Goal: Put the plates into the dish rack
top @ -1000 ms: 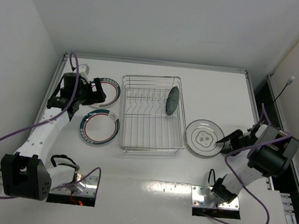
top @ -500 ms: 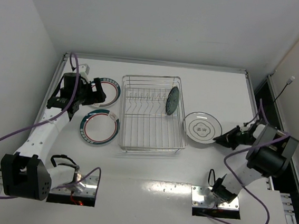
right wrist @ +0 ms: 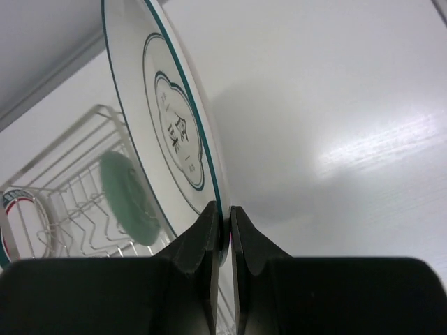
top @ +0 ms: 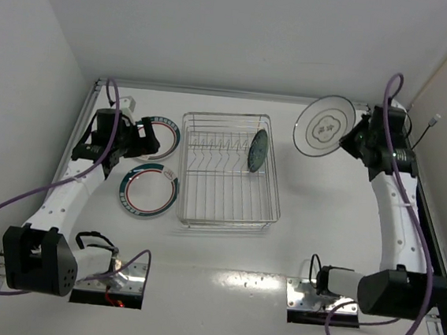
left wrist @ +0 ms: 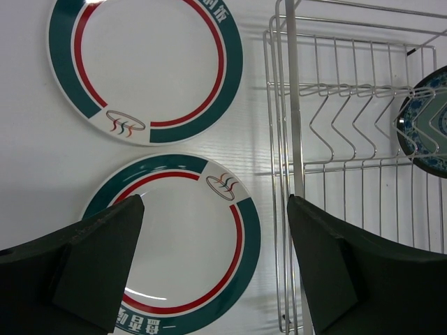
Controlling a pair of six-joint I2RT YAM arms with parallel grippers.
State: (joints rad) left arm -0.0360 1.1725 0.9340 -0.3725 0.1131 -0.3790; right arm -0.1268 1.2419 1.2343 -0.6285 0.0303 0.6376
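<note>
White counter [top: 320, 232]: rack + 2 flat plates carried.
L tool [left wrist: 215, 209]: jaws spread wide, hung over the 2 banded plates.
Far banded plate [left wrist: 145, 70]: laid flat, just left of rack.
Near banded plate [left wrist: 183, 244]: laid flat, beside the far one.
Dish rack [top: 226, 225]: set mid-counter.
Teal plate [top: 257, 150]: stood on edge among prongs, rack's right part.
Grey plate [top: 326, 126]: held clear of counter, tilted face-up, beyond rack's far-right corner.
R tool [right wrist: 223, 223]: clamped on grey plate's rim.
</note>
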